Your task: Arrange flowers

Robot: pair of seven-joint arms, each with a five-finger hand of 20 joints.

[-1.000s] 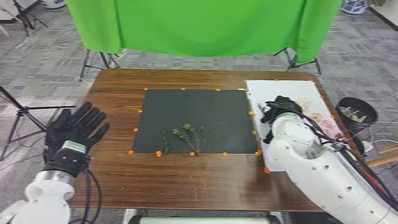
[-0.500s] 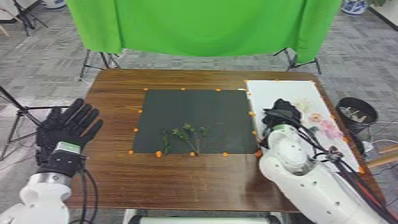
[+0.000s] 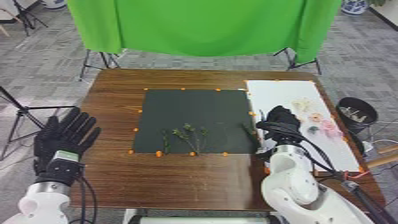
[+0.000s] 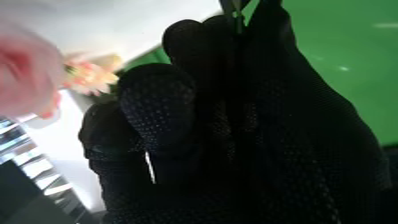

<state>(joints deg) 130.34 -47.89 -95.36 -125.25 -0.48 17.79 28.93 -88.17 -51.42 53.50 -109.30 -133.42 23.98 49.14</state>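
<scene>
In the head view, my right hand (image 3: pixel 282 123) is over the near-left part of the white sheet (image 3: pixel 282 90), and a thin dark-green stem (image 3: pixel 250 132) hangs at its left, over the black mat's right edge. The right wrist view has my right hand (image 4: pixel 158 107) with a green stem (image 4: pixel 237 11) pinched at its fingertips. Several green sprigs (image 3: pixel 188 134) lie on the near part of the black mat (image 3: pixel 191 107). Pink flowers (image 3: pixel 329 125) and pale flowers (image 3: pixel 302 105) rest on the sheet. My left hand (image 3: pixel 62 140) is open at the table's left side.
Orange markers line the mat and sheet. A dark bin (image 3: pixel 357 111) stands beyond the right edge of the wooden table (image 3: pixel 178 182). A green cloth (image 3: pixel 204 27) hangs behind the table, with black stands by it.
My right hand has come nearer to the robot along the sheet, and the stem at its left now shows clearly. My left hand has shifted slightly nearer too.
</scene>
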